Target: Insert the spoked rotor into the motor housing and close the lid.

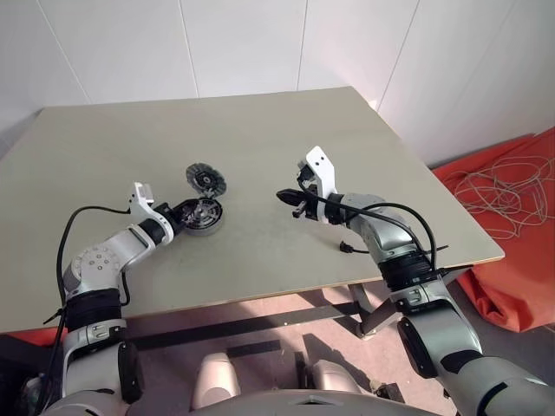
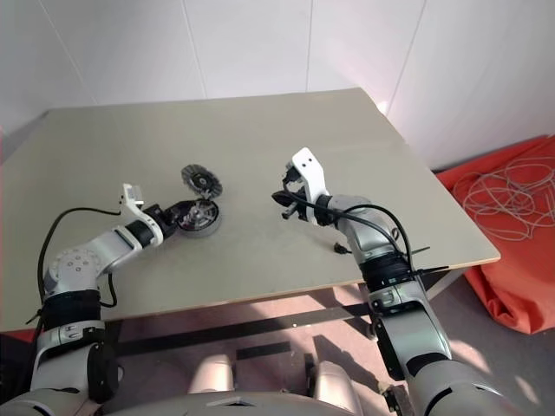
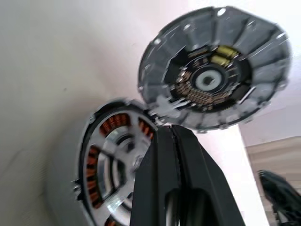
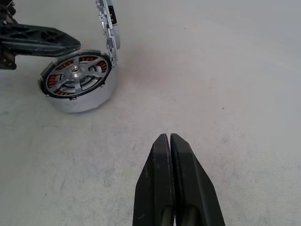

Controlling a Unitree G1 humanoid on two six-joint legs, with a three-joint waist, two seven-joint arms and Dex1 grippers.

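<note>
The motor housing lies flat on the table, left of centre, its copper windings showing. A pale spoked rotor sits inside it, hub up. The lid, a dark ribbed disc, stands tilted on edge at the housing's far rim, its inner face turned toward the housing. My left gripper is shut with nothing in it, its tips at the housing's far-left rim, just below the raised lid. My right gripper is shut and empty, hovering over bare table well to the right of the housing.
The beige table has wide bare room around the parts. Its right edge runs close behind my right arm. On the floor to the right lies an orange cloth with a tangle of white cable on it.
</note>
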